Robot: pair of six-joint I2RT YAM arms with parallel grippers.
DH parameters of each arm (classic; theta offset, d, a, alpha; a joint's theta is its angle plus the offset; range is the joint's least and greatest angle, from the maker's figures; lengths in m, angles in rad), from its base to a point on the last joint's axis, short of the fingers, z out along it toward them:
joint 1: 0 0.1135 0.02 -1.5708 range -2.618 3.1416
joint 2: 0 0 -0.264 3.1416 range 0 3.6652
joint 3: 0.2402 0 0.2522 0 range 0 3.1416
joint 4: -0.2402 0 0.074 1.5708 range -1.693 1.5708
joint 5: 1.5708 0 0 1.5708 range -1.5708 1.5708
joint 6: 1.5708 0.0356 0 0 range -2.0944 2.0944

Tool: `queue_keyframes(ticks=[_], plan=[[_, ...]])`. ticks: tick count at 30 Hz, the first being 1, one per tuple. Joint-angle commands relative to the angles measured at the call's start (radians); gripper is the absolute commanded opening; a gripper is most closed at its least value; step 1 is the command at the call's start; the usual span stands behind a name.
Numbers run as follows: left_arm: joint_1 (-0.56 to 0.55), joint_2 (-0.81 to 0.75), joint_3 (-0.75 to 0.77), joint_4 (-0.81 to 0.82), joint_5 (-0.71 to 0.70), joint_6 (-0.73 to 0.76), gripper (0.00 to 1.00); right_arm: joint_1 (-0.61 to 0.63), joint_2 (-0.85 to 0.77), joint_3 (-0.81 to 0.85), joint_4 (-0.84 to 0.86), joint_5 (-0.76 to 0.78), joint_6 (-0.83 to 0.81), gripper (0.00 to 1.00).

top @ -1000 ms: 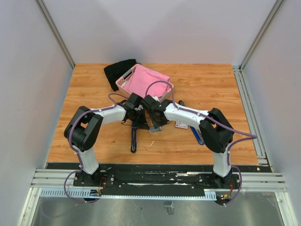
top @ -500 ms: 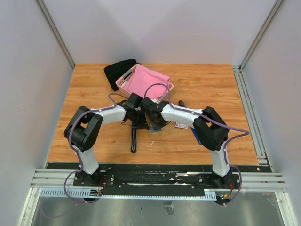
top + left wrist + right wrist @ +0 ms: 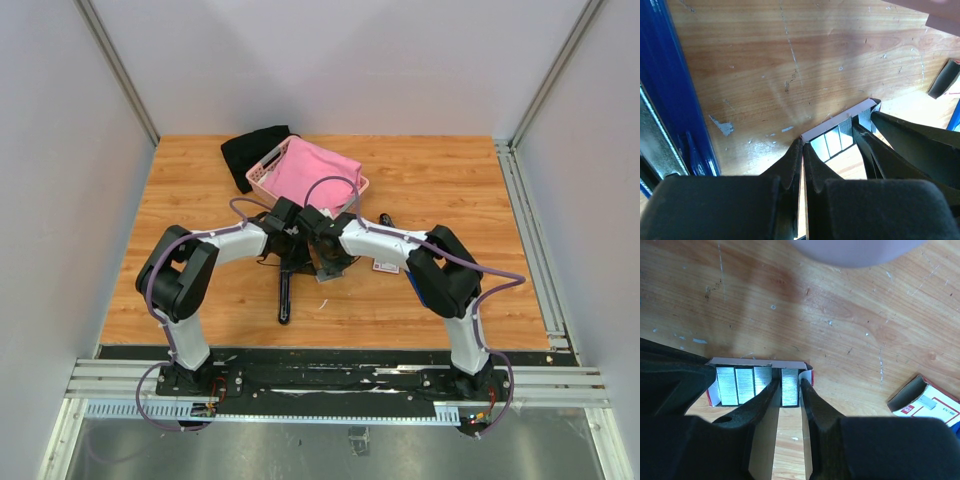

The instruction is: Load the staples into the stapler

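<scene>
- Where the two arms meet at the centre of the overhead frame, both end effectors crowd over one small white tray point(image 3: 760, 361) with a red edge, sitting on the wooden bench point(image 3: 200, 200).
- Seen from the right wrist, the tray lies at the middle left of the frame and holds the silvery staples point(image 3: 790, 377) in four upright blocks. Three sit together, and the fourth stands slightly apart to their right.
- The right end effector point(image 3: 789, 390) is partly closed, with one of its fingers point(image 3: 812, 405) against each flank of that fourth block.
- The left end effector point(image 3: 802, 147), low in the middle of its own view, is pinched almost fully together on the tray's thin end wall.
- The stapler point(image 3: 285, 292), long and dark, lies below the end effectors in the overhead frame. In the left wrist view its blue body and metal rail run down the left edge.
- An open white carton point(image 3: 921, 401) with red print lies at the right edge of the right wrist view, apart from the tray.
- A pink basket point(image 3: 262, 172) holding a pink cloth point(image 3: 315, 172) sits above the arms, with a black cloth point(image 3: 250, 150) at its upper left.
</scene>
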Motion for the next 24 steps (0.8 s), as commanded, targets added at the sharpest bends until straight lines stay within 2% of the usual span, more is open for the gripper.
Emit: queue_keyframes(ticks=[1, 5, 9, 14, 24], plan=[[-0.008, -0.022, -0.001, -0.016, -0.009, 0.014, 0.06, -0.01, 0.046, 0.044, 0.01, 0.002, -0.006, 0.25], [-0.008, -0.024, 0.0, -0.016, -0.009, 0.015, 0.06, -0.011, 0.057, 0.049, 0.01, -0.004, -0.008, 0.22], [-0.008, -0.033, 0.002, -0.019, -0.012, 0.018, 0.07, -0.012, 0.049, 0.046, 0.013, -0.023, -0.01, 0.15], [-0.008, -0.051, 0.016, -0.037, -0.028, 0.029, 0.11, -0.012, -0.004, 0.055, -0.015, -0.031, -0.01, 0.12], [-0.007, -0.131, 0.093, -0.117, -0.071, 0.065, 0.35, -0.02, -0.15, 0.067, -0.098, -0.04, 0.011, 0.12]])
